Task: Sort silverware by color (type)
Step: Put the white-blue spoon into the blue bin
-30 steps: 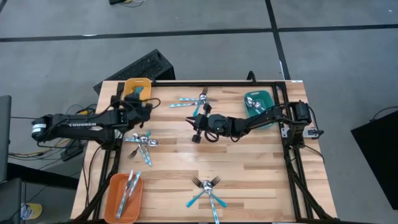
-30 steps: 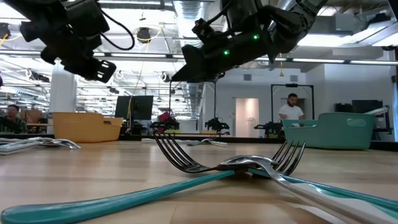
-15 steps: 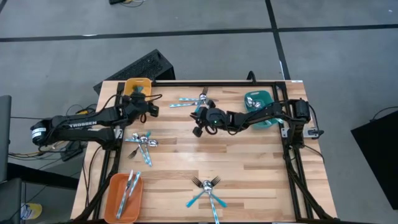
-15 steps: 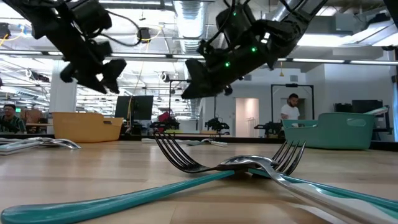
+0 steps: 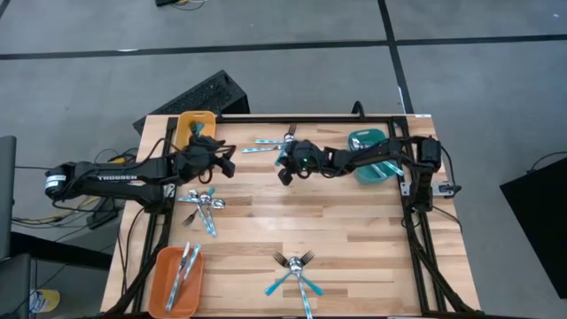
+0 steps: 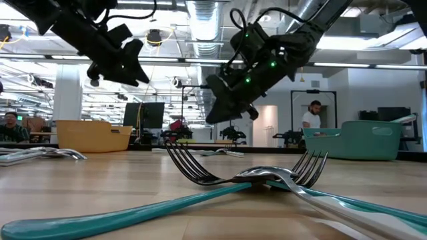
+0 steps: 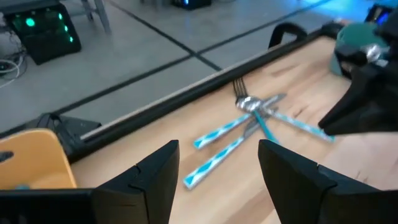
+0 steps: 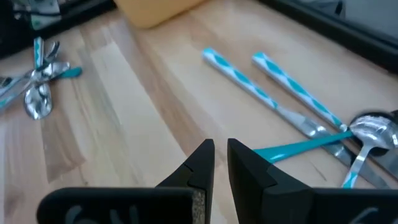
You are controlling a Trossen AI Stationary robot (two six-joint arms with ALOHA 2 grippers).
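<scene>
- While you look down from the high view, note the wooden butcher-block table [image 5: 354, 230] carries three loose clusters of blue-handled silver silverware: one at the far edge [image 5: 273, 143], one toward the left side [image 5: 202, 204], one at the near edge [image 5: 295, 270]. The orange rectangular tray [image 5: 159, 266] at the near left corner holds a few pieces, the teal rectangular tray [image 5: 383, 174] at the far right shows something shiny, and the yellow rectangular tray [image 5: 184, 122] at the far left holds at least one. By my reading you are perhaps a third done; three piles remain.
- From the low view, crossed forks [image 6: 247, 175] lie closest, untouched. Both arms hang above the table, neither carrying anything.
- Through the left wrist view, the left gripper [image 7: 217, 171] has its fingers spread wide and empty, aimed at the far-edge cluster [image 7: 249, 118], well short of it.
- Through the right wrist view, the right gripper [image 8: 221, 165] has fingers nearly pressed together, a thin slit between them, pinching nothing; it hovers just beside the same cluster's patterned knife handles [image 8: 273, 93] and spoon [image 8: 373, 134].
- You will likely want only one arm committing to that pile.
</scene>
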